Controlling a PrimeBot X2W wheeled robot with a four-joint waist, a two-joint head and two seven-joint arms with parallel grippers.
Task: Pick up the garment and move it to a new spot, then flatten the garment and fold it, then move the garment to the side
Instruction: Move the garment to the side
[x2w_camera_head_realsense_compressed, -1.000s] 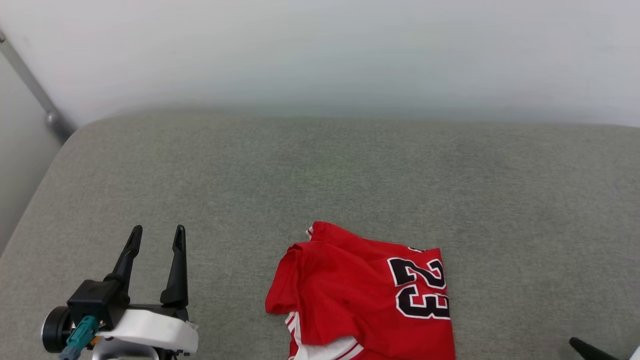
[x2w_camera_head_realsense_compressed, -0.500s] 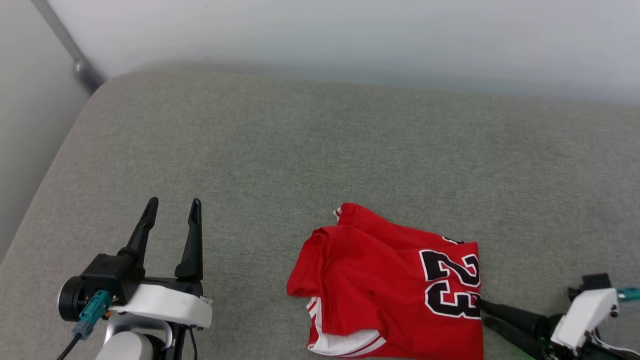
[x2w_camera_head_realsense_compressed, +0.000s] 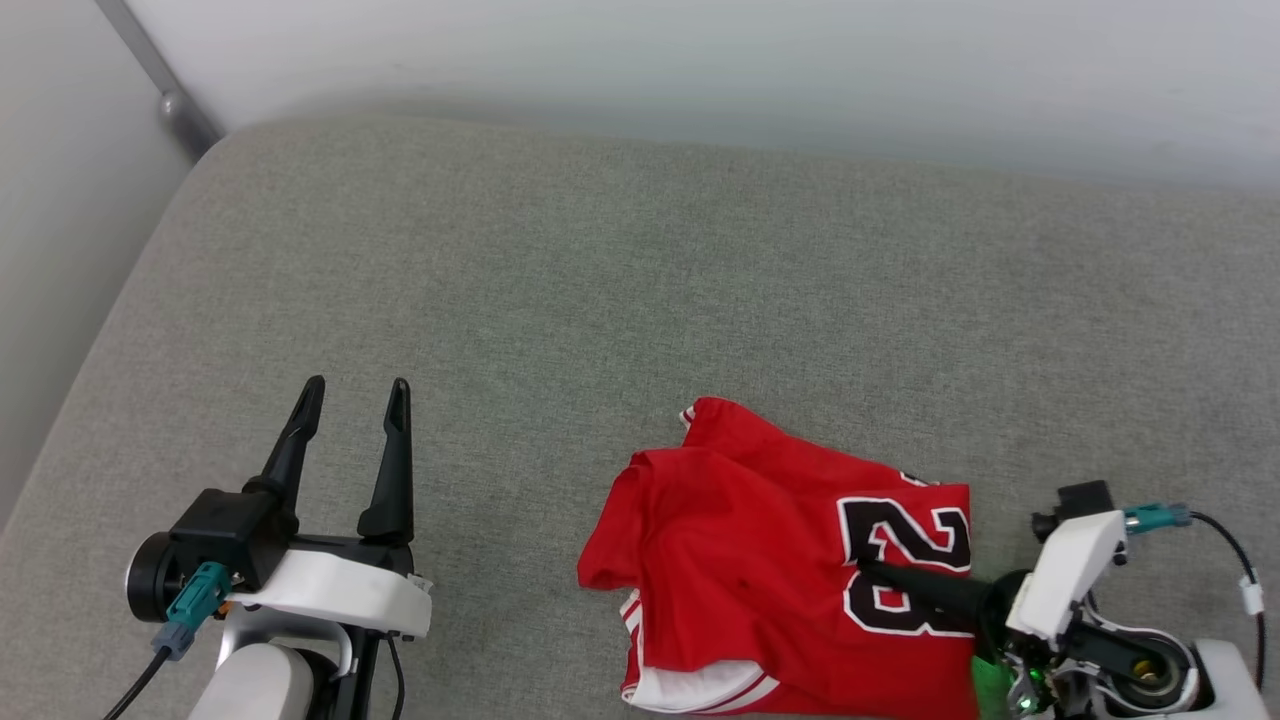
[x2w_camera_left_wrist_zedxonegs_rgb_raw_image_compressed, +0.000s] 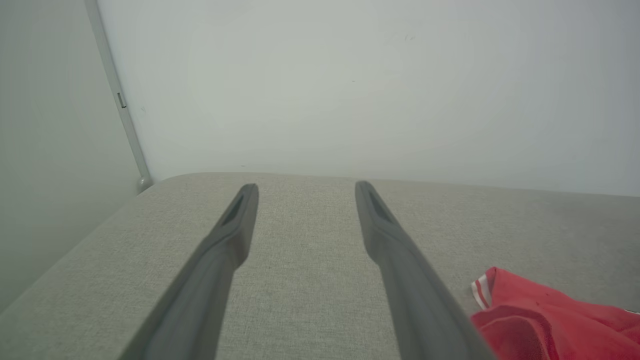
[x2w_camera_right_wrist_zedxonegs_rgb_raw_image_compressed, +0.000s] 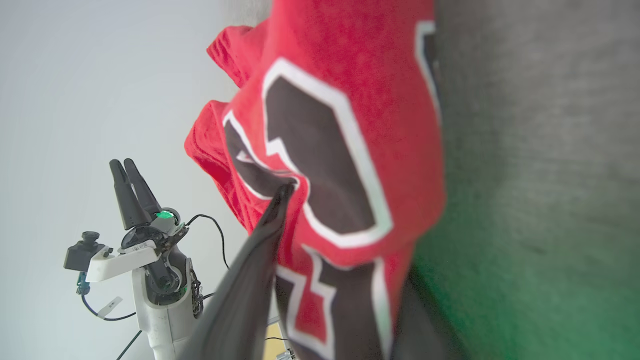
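Grey cushion (x2w_camera_head_realsense_compressed: 600, 280); left end effector (x2w_camera_head_realsense_compressed: 357, 385) wide; right end effector's (x2w_camera_head_realsense_compressed: 872, 574) grip unclear under garment (x2w_camera_head_realsense_compressed: 740, 520).

Head view high, looking down; wrist views low, close; all share garment (x2w_camera_head_realsense_compressed: 740, 540).

On my screen, the garment (x2w_camera_head_realsense_compressed: 760, 540) is soft matt red cloth, the cushion (x2w_camera_head_realsense_compressed: 640, 300) coarse grey weave; the left gripper (x2w_camera_head_realsense_compressed: 355, 385)'s fingers (x2w_camera_head_realsense_compressed: 390, 470) look matt black plastic, its shell (x2w_camera_head_realsense_compressed: 330, 595) smooth white plastic.

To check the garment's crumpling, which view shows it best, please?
The head view: the garment lies nearly whole there. The left wrist view catches one corner; the right wrist view, a blurred close-up.
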